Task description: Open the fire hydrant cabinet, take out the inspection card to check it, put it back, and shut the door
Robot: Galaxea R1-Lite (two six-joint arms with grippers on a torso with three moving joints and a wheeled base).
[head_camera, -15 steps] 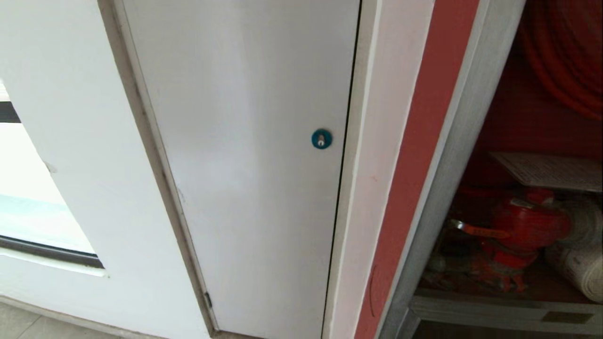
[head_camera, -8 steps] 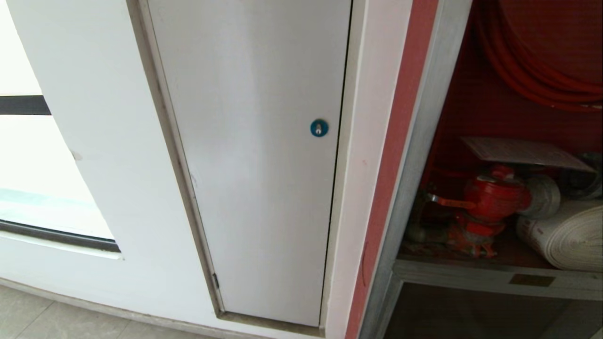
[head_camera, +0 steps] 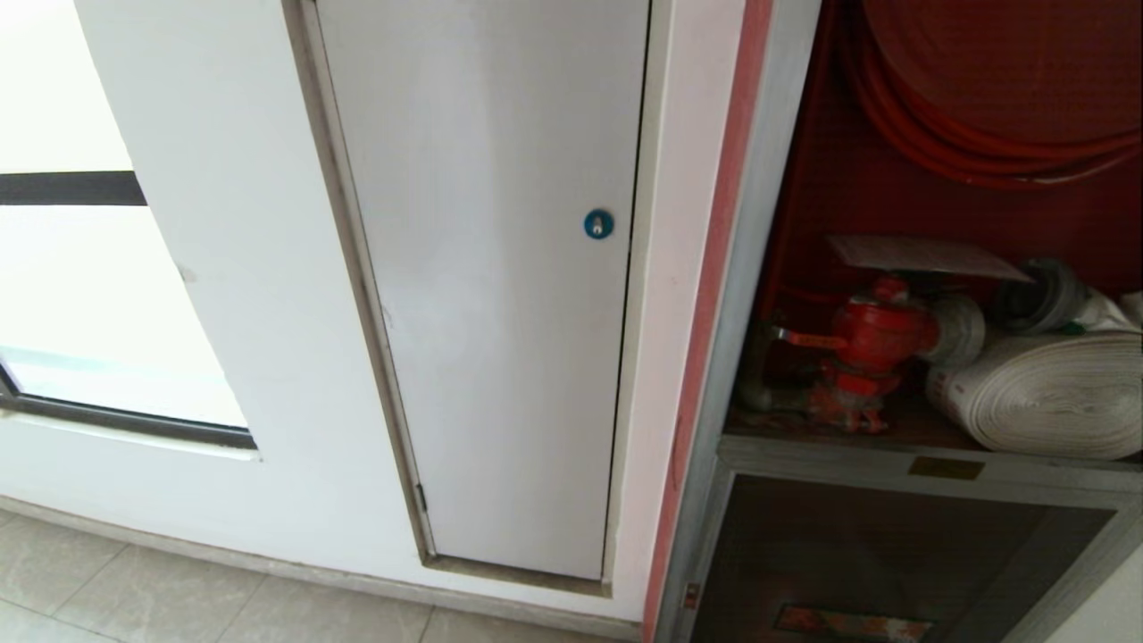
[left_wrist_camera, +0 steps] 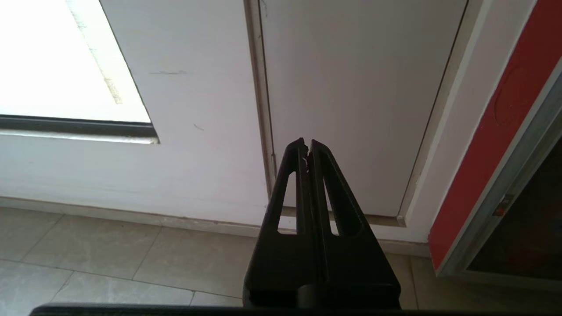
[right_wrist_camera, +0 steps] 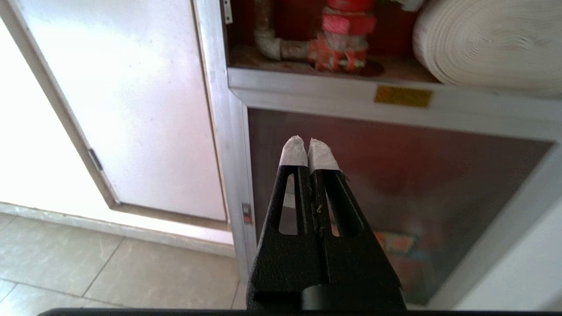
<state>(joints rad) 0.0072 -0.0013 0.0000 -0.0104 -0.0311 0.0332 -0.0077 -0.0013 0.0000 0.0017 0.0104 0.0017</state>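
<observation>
Fire hydrant cabinet [head_camera: 741, 268] standing open at right of head view, showing red interior. Inspection card [head_camera: 924, 256] lying flat atop red valve [head_camera: 871, 335], beside white rolled hose [head_camera: 1045, 393], under red hose reel [head_camera: 982, 107]. Grey-white panel [head_camera: 500, 295] with blue lock [head_camera: 598, 224] filling centre. Left gripper [left_wrist_camera: 307, 145] hanging before panel's lower edge, jaws clenched, grasping nothing. Right gripper [right_wrist_camera: 308, 147] facing lower glass door [right_wrist_camera: 395, 175], jaws clenched, empty.

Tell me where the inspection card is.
In the head view, at right: the inspection card lies inside the fire hydrant cabinet, above the red valve.
</observation>
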